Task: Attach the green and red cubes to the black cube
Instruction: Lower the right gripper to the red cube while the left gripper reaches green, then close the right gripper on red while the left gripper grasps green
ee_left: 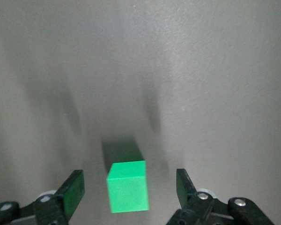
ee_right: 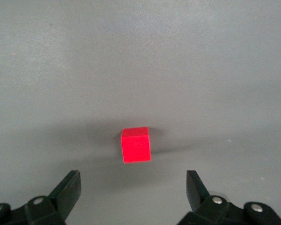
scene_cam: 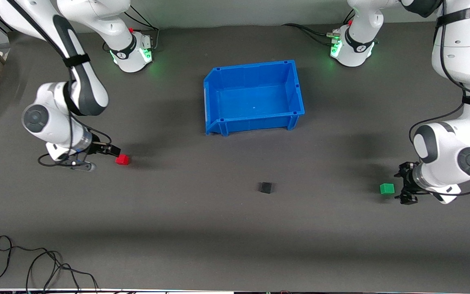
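Near the desk's middle sat a blue bin; nearer the camera, the black cube. Left tool stood open just above the green cube, untouching. Right tool gaped wide just short of the red cube.

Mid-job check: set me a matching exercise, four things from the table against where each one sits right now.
Things:
1. green cube
2. red cube
3. black cube
4. blue bin

Places:
A. alone on the mat, nearer the front camera than the bin
B. just below the open left gripper fingers
C. between the two arm bases' ends, empty
D. just ahead of the open right gripper

Pairs: 1-B, 2-D, 3-A, 4-C
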{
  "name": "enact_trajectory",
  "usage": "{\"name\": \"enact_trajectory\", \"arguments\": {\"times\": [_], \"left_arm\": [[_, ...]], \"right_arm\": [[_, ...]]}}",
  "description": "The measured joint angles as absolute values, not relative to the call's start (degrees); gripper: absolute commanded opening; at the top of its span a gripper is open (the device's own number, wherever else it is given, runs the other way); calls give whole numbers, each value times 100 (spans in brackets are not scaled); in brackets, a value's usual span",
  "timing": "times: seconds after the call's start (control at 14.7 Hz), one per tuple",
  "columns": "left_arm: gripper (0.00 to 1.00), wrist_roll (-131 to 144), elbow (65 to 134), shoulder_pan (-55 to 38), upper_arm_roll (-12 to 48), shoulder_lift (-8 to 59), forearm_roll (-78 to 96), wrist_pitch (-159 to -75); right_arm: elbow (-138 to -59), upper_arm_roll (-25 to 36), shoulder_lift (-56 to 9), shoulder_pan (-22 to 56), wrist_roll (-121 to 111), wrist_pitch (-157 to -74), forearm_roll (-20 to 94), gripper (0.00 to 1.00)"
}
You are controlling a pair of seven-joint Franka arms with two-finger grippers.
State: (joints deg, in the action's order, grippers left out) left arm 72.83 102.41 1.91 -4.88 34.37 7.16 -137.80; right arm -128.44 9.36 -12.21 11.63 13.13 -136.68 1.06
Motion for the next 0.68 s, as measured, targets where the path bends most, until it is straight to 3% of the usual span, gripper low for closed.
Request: {"name": "enact_trajectory", "arguments": {"times": [0.34,0.41,0.54,0.68], "left_arm": [[86,7299,10118,207,-468,3718,949,-13776],[72,7304,10119,196,-465,3777,957,-13776],[28,7366,10119,181,-464,3855,970,-13774],[0,7411,10095,203,-475,3850,975,-13767]], "right_arm": [[-12972,944,-1836,1160,1374,-14446,147,100],[-12977,944,-1928,1160,1375,-14519,185,100],[-12978,943,-2077,1160,1375,-14636,218,100],[-12978,943,-2189,1160,1377,-14732,221,99]]}}
